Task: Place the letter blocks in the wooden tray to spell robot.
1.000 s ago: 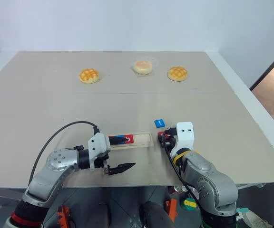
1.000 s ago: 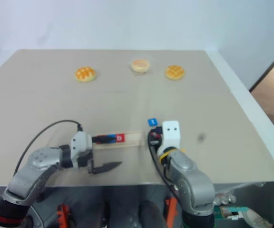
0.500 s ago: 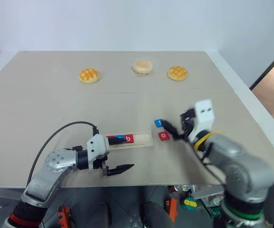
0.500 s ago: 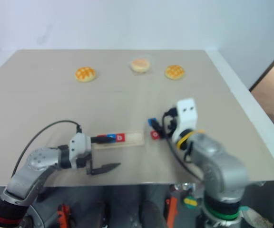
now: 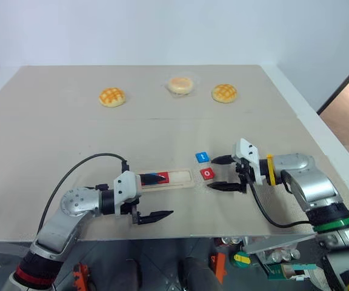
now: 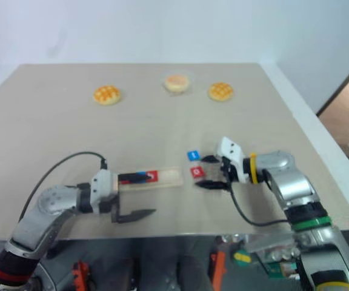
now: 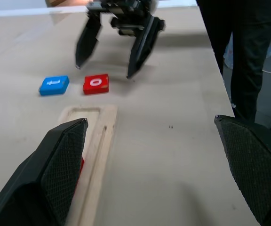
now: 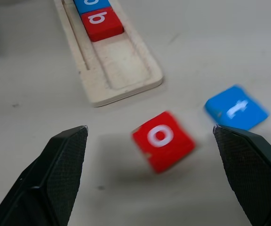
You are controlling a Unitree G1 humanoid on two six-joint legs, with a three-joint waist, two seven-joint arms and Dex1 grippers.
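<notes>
Landmark: wooden tray (image 5: 173,179), lying flat on the counter (image 5: 162,130).
Tray axis: long axis runs across the robot's front, left to right; the unfilled end points toward the right tool (image 5: 224,174).
Tray contents: a red b block (image 8: 101,22) sits in the slot with a blue block (image 8: 91,4) touching it on the far side; what lies further along the slot is hidden by the left tool (image 5: 155,197).
Tray free space: the stretch of slot beyond the b block is bare.
Loose blocks: red o block (image 5: 207,173) lies just beyond the tray's free end, turned askew to the tray axis; blue t block (image 5: 202,157) lies near it, slightly further from the tray.
Right tool: jaws wide, holding nothing, just beside the o block on the side away from the tray.
Left tool: jaws wide, holding nothing, over the tray's filled end.
Progress estimate: o and t remain to be seated; task judged past halfway.
</notes>
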